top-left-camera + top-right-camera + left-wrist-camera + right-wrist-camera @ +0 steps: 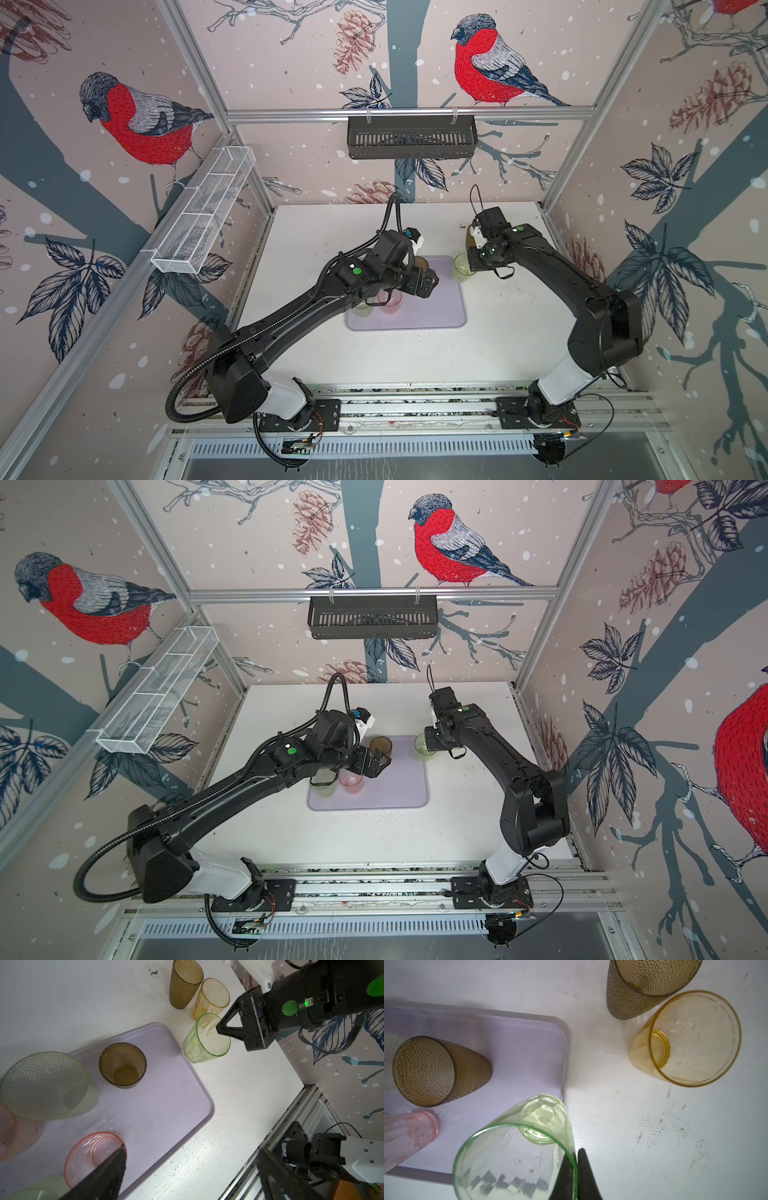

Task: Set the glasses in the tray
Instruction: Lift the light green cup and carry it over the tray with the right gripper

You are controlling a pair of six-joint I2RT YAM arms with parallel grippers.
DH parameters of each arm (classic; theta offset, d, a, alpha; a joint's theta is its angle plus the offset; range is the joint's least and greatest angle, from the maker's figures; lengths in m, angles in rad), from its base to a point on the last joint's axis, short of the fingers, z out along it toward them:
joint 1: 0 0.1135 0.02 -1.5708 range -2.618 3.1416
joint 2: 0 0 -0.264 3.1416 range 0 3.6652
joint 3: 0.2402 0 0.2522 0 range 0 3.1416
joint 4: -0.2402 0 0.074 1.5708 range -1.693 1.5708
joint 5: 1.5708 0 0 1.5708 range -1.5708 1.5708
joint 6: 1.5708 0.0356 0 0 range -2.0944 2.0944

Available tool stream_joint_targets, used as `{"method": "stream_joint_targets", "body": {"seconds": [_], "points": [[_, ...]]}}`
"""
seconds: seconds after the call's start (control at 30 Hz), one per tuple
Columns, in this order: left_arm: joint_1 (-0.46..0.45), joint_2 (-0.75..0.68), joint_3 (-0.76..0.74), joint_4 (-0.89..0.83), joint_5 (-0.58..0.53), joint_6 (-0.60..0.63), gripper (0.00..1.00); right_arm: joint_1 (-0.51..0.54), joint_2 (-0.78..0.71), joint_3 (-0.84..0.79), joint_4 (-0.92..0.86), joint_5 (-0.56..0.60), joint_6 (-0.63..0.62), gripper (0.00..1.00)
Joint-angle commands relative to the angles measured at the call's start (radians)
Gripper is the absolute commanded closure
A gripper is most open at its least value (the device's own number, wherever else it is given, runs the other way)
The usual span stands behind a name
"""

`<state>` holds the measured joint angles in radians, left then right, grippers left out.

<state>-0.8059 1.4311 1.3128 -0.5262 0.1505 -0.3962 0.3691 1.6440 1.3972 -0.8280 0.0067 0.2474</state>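
Right claw [576,1157] was pinched shut on the rim of the bright green see-through ribbed tumbler [512,1159], one finger inside the wall and one outside. The cup was leaning over right at the corner of the flat pale lavender rectangular tray [517,1047]. Couldn't tell if its base was touching down or hanging just over the tray's edge. Left claw [191,1150] was spread wide with nothing in it, hovering over the tray above a pink see-through tumbler [94,1153].

Already standing on the tray: a dark olive-brown dimpled tumbler [122,1065], a pale frosted green dimpled tumbler [44,1084] and that pink one. A second pink cup and another green one sat at the blurry edge of the left wrist view. Not in yet, out on the white worktop [62,1001] just beyond the tray's corner: a second olive-brown dimpled tumbler [185,982] and a yellow-amber clear tumbler [212,998], right beside each other.

My take on handling: these looked like thin, stiff, very light plastic with slick walls. A rim pinch holds them, but they swing and tilt like the green one did. With narrow bases and wide mouths they'd tip easily, so I'd set each one down flat before letting go, clear of its neighbours.
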Motion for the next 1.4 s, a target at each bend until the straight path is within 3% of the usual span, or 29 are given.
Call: {"method": "stream_joint_targets", "body": {"seconds": [0.0, 0.63, 1.37], "points": [[0.013, -0.009, -0.003, 0.037, 0.029, 0.01, 0.02, 0.022, -0.013, 0.009, -0.04, 0.034, 0.042, 0.94], [0.048, -0.073, -0.078, 0.043, 0.003, -0.003, 0.02, 0.135, -0.008, 0.098, -0.131, 0.083, 0.09, 0.94], [0.054, -0.196, -0.2, 0.02, -0.068, -0.12, 0.02, 0.281, 0.044, 0.05, -0.065, 0.032, 0.107, 0.94]]}}
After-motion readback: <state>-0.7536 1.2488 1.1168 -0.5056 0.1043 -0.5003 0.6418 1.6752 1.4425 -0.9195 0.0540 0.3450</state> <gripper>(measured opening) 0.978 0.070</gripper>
